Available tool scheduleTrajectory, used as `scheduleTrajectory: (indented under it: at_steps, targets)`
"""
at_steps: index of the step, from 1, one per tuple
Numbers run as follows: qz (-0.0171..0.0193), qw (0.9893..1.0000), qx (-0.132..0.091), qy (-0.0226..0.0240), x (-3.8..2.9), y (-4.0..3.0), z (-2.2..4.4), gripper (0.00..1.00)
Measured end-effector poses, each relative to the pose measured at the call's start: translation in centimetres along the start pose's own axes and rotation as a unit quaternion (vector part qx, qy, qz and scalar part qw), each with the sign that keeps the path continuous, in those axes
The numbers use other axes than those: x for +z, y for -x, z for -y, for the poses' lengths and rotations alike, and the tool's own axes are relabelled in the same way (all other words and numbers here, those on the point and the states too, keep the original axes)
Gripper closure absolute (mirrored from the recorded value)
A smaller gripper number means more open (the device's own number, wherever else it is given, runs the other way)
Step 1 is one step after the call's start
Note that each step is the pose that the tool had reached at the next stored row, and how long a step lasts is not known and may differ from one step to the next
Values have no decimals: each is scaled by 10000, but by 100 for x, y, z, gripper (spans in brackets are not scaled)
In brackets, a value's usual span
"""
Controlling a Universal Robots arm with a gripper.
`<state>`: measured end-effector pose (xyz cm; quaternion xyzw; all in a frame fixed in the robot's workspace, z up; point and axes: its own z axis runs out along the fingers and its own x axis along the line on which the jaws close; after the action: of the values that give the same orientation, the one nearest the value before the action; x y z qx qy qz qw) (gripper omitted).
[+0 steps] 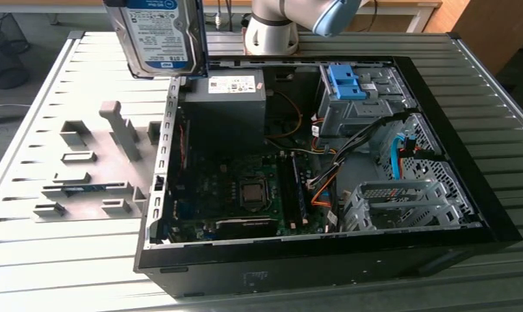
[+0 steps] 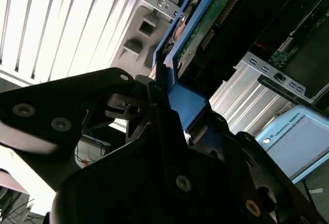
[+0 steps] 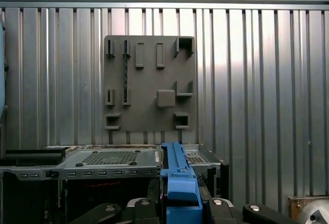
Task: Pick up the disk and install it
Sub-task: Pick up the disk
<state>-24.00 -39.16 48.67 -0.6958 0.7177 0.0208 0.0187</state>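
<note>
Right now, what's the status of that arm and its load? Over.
Gripper shut on silver-metal disk in blue plastic carrier. Disk aloft, outside open black computer case. Nothing seen blocking it.

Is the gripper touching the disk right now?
Touching. In the second wrist view the fingers of the gripper clamp the blue carrier edge of the disk from both sides, with no gap showing.

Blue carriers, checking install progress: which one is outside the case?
The carrier framing the disk, held aloft; the other carrier sits on the drive cage.
</note>
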Motion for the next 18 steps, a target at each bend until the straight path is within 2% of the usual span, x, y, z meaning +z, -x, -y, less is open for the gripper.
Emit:
scheduleTrajectory:
  at_steps: [18]
  targets:
    - [0,10000,0,0,0,2,54,64]
